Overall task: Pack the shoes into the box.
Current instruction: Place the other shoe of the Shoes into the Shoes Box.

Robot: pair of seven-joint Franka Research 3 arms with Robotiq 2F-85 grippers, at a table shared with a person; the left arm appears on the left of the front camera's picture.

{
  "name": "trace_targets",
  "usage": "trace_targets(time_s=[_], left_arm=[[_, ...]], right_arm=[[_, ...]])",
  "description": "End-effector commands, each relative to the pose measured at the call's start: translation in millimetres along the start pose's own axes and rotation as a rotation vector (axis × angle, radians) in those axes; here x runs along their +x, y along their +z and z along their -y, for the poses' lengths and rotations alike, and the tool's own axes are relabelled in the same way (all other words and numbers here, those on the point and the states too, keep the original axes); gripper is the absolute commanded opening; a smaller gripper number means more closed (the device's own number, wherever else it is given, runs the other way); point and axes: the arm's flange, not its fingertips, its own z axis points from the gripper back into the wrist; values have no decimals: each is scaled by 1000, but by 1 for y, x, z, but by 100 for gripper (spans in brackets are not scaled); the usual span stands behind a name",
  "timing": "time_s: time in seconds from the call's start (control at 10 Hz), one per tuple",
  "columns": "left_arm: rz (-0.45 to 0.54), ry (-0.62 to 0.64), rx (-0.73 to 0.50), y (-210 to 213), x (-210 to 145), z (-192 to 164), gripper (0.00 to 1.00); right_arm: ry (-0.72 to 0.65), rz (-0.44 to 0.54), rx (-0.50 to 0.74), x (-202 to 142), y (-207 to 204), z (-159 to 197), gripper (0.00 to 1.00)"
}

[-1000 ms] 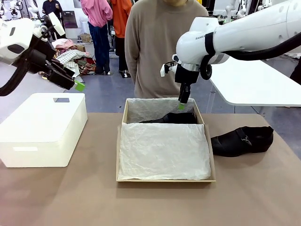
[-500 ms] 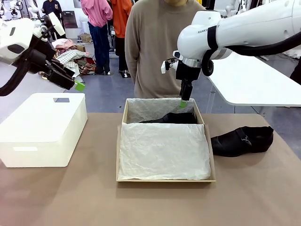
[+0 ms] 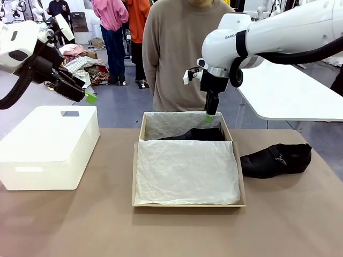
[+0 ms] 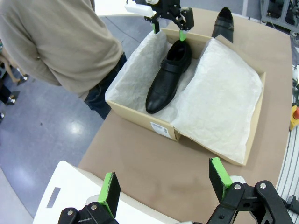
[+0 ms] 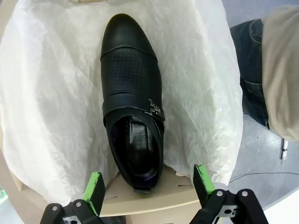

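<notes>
Right gripper (image 5: 148,178), wide open and empty, hung over the boxed shoe (image 5: 132,107); its central placement might crowd out the second shoe (image 3: 276,159).

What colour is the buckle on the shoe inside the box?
Silver buckle on a black shoe; clearest in right wrist view.

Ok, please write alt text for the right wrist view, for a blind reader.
Seen from above, one glossy black shoe lies on white tissue paper in the cardboard box, toe toward the picture's top. The right arm's open fingers frame its heel without touching it.
</notes>
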Motion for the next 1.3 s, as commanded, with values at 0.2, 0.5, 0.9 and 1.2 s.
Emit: trace_targets(time_s=[0.2, 0.5, 0.9, 1.2], left_arm=[[14, -8, -16, 0, -1, -1, 100], [14, -8, -16, 0, -1, -1, 100], [14, -8, -16, 0, -1, -1, 100], [14, -8, -16, 0, -1, -1, 100]], right_arm=[[4, 8, -38, -21, 48, -20, 100], [-1, -7, -88, -67, 81, -42, 100], [56, -1, -105, -137, 105, -53, 100], [24, 33, -95, -168, 103, -49, 100]])
